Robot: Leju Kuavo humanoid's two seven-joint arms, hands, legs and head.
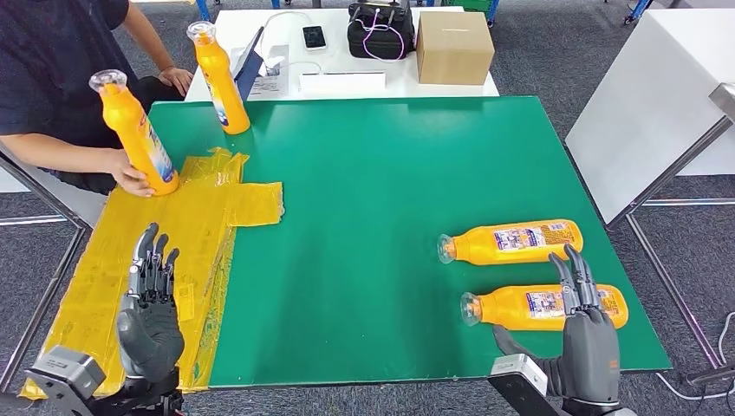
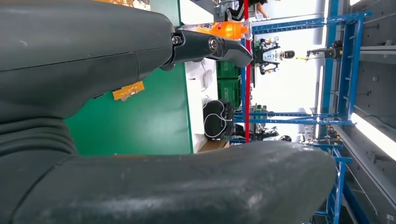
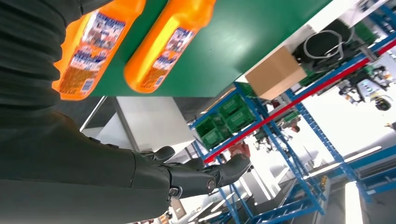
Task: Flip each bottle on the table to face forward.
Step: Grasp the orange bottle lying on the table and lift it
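Two orange bottles lie on their sides on the green table [image 1: 373, 173] at the right: the far bottle [image 1: 511, 242] and the near bottle [image 1: 542, 306], both with caps pointing left and labels up. My right hand [image 1: 582, 334] hovers open over the near bottle, fingers straight; the right wrist view shows both bottles [image 3: 88, 46] [image 3: 163, 46] beyond that hand [image 3: 93, 154]. My left hand [image 1: 152, 303] is open above the yellow sheet at the near left, holding nothing. A person holds a third bottle [image 1: 134, 130] upright at the far left. A fourth bottle [image 1: 219, 78] stands upright at the table's back left corner.
A crinkled yellow plastic sheet [image 1: 208, 217] covers the table's left side. The person [image 1: 52, 78] sits at the far left. Behind the green table, a white table [image 1: 347, 78] carries a cardboard box [image 1: 453, 46], a black bag [image 1: 380, 30] and a phone [image 1: 314, 36]. Another white table [image 1: 667, 95] stands to the right.
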